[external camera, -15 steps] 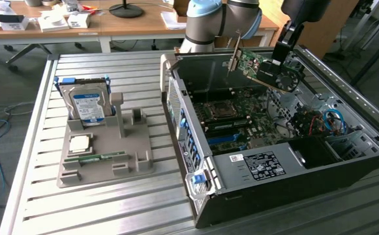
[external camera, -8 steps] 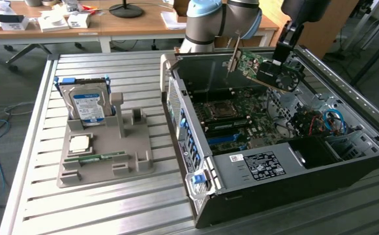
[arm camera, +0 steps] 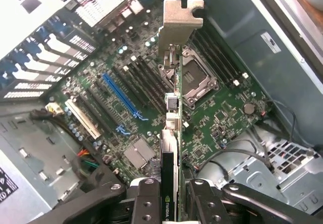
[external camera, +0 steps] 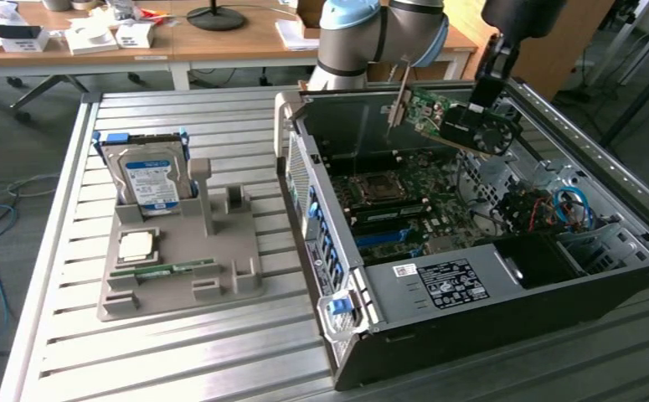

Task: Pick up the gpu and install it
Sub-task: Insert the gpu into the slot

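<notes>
On the exterior view's left, the grey holder [external camera: 179, 289] carries the hard drive [external camera: 151, 180] and the memory stick [external camera: 167, 270]. To the right stands the open computer case [external camera: 436, 335]. Above its far part, the gripper [external camera: 481, 105] clamps the gpu [external camera: 436, 113], which hangs tilted in the air. In the wrist view the card is edge-on above the motherboard [arm camera: 222, 118], apart from the blue slot [arm camera: 121, 95]. I judge the picking done and the seating not yet done.

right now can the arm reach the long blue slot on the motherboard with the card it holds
Probably yes: the tool grips the dark green graphics card with silver bracket above the open black computer case, and nothing covers the long blue slot.
</notes>
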Motion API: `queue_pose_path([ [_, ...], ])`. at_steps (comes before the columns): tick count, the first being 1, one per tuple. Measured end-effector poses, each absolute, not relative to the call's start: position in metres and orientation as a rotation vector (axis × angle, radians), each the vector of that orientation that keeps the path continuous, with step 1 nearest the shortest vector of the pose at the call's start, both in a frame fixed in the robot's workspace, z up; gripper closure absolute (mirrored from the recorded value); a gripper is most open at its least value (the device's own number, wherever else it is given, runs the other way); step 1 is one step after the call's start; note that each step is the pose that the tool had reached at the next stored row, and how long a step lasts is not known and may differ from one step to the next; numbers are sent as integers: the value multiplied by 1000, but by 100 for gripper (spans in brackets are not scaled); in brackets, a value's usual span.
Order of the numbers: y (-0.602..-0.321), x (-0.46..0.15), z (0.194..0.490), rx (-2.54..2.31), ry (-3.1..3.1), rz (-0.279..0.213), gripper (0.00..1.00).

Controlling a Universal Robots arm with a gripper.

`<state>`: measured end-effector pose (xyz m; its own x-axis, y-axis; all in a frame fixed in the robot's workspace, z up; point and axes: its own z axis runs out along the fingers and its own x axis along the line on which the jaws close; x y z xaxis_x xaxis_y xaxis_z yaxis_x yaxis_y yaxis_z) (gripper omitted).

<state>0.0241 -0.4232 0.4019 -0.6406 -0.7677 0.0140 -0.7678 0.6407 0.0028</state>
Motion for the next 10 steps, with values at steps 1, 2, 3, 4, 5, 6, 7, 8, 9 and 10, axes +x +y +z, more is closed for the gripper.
queue_pose_path([
  [1, -423, 24, 402, 1341, -2825, 7, 74],
  [2, -423, 24, 402, 1356, -2818, 8, 74],
  [3, -423, 24, 402, 1371, -2810, 10, 74],
  [4, -423, 24, 402, 1385, -2803, 11, 74],
  [5, -423, 24, 402, 1399, -2795, 13, 74],
  [6, -423, 24, 402, 1413, -2787, 15, 74],
  [7, -423, 24, 402, 1427, -2780, 16, 74],
  [8, -423, 24, 402, 1440, -2773, 18, 74],
  [9, -423, 24, 402, 1453, -2765, 20, 74],
  [10, -423, 24, 402, 1465, -2758, 22, 74],
])
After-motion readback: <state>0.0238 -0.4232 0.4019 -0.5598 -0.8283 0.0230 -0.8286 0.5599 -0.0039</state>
